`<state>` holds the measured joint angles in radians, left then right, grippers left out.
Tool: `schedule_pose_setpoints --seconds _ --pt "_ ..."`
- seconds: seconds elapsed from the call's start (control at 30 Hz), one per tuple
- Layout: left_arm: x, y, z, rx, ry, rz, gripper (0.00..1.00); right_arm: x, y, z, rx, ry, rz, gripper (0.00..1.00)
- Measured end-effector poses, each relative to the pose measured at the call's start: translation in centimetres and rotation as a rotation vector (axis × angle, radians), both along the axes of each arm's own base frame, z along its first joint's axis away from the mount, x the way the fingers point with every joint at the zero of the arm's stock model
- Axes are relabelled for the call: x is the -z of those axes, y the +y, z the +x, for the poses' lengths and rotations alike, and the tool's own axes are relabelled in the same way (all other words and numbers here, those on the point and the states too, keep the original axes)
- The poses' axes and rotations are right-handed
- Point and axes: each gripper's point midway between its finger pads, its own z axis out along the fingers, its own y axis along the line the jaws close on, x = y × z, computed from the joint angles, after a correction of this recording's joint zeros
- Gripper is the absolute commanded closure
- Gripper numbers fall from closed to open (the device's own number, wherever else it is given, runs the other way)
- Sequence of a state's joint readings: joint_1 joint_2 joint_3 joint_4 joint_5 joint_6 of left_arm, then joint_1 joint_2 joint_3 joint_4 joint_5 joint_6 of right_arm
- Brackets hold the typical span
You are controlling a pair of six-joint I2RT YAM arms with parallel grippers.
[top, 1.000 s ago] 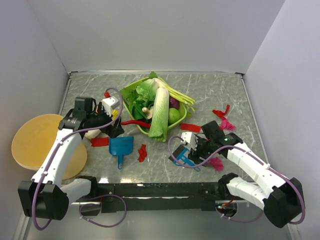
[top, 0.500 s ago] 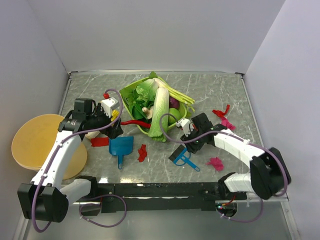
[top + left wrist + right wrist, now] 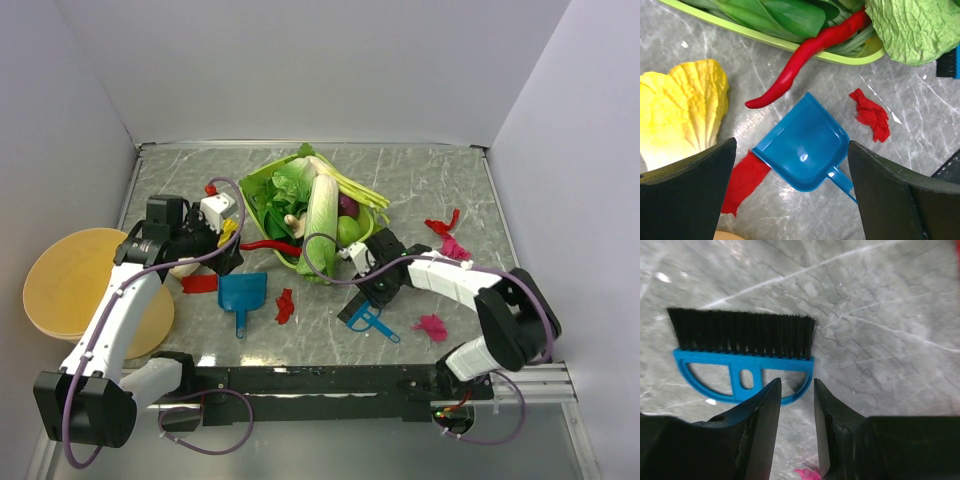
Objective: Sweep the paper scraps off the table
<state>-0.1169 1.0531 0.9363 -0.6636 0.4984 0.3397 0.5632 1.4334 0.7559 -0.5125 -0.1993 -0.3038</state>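
Standing narrowly apart over the brush [image 3: 360,316], grip uncertain, the right tool [image 3: 795,386] has a red paper scrap [image 3: 284,305] to its left, toward the dustpan [image 3: 243,292]

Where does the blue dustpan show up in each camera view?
Top view: the dustpan lies left of centre, toward the near edge.
Left wrist: the dustpan sits mid-frame, handle toward the lower right.
Right wrist: not in it.
Shared landmark: the crumpled red paper scrap lies just beside it in both views that show it.
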Motion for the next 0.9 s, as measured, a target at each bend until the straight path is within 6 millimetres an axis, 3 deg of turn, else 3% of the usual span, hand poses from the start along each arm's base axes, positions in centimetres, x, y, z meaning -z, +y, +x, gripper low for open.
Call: schedule_pose_setpoints --seconds 0.17,0.27,0.3,0.4,0.63,0.77,0.9 --pt "-0.7 0.3 0.5 -0.003 -0.031 0.017 0.04 0.7 -0.3 0.5 0.010 0.006 -0.035 0.66" --pt "-0.7 0.4 0.6 -0.008 -0.033 0.023 0.03 0.8 -0.6 0.7 0.014 -0.003 -0.056 0.76" --pt "-0.7 0.4 0.6 -0.008 -0.033 0.023 0.04 0.8 -0.7 0.7 0.011 -0.004 -0.062 0.85" --pt "-0.7 0.4 0.6 -0.008 -0.035 0.024 0.04 1.1 -0.8 1.0 0.010 0.003 -0.080 1.00" --pt "-1.8 -0.3 0.6 0.034 -0.047 0.002 0.03 -0.1 -1.3 0.3 0.004 0.011 -0.087 1.00" --pt "-5.2 -2.1 0.7 0.106 -0.100 -0.089 0.04 -4.8 -0.8 0.2 -0.002 -0.057 -0.015 1.00" --pt "-10.3 -4.4 1.8 0.178 -0.160 -0.211 0.03 -13.2 1.2 2.3 -0.006 -0.262 0.147 1.00"
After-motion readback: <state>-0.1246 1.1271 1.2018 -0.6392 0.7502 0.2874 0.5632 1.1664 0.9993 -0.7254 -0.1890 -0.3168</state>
